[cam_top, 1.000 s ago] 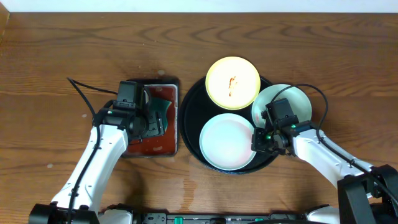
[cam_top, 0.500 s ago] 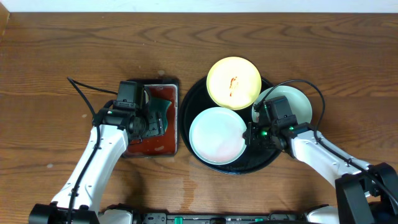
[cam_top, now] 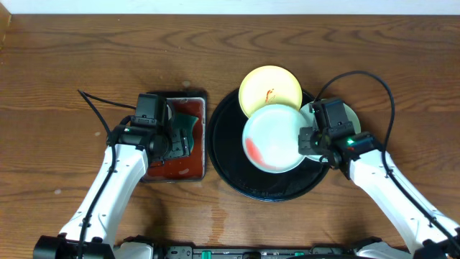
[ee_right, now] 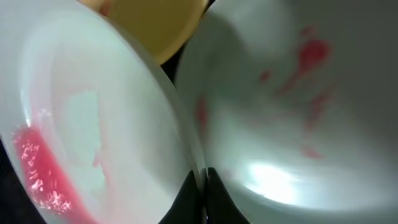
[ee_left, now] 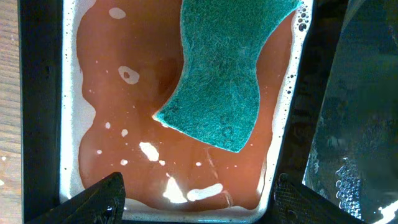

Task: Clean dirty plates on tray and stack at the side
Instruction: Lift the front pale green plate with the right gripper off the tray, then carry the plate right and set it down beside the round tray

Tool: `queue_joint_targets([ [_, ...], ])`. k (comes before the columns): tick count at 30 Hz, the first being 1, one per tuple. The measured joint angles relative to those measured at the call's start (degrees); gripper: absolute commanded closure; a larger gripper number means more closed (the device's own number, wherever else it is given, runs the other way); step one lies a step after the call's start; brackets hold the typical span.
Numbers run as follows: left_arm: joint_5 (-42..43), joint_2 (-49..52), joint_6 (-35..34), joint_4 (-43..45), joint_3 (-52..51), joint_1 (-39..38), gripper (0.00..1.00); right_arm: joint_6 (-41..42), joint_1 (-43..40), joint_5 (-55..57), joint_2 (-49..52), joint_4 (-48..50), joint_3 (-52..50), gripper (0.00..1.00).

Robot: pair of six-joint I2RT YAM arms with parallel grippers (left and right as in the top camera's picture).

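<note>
One mint plate (cam_top: 273,138) tilts over the black tray (cam_top: 228,164), its rim pinched by the right gripper (cam_top: 309,140). Only the right wrist view shows red smears on the second mint plate (ee_right: 298,93). The yellow plate (cam_top: 269,86) overlaps the tray's far rim. The left gripper (ee_left: 198,199) hangs spread wide over a green sponge (ee_left: 224,74).

I'd call this a robotics lab. Cabled left arm (cam_top: 108,187) and right arm (cam_top: 392,191) share one wooden worktop (cam_top: 65,57).
</note>
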Motion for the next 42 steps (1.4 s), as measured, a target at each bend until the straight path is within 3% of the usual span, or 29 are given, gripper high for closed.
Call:
queue_joint_targets([
  [15,0.0,0.0,0.0,0.0,0.0,0.0,0.22,-9.2,18.9,28.9,-0.3,-2.7,4.4,0.99],
  [24,0.0,0.0,0.0,0.1,0.0,0.0,0.22,-17.7,30.5,47.2,-0.3,1.4,4.5,0.99],
  [34,0.0,0.0,0.0,0.1,0.0,0.0,0.22,-23.5,34.8,61.4,-0.3,3.4,4.6,0.99],
  [42,0.0,0.0,0.0,0.1,0.0,0.0,0.22,-24.2,34.8,65.7,-0.3,5.0,4.6,0.99],
])
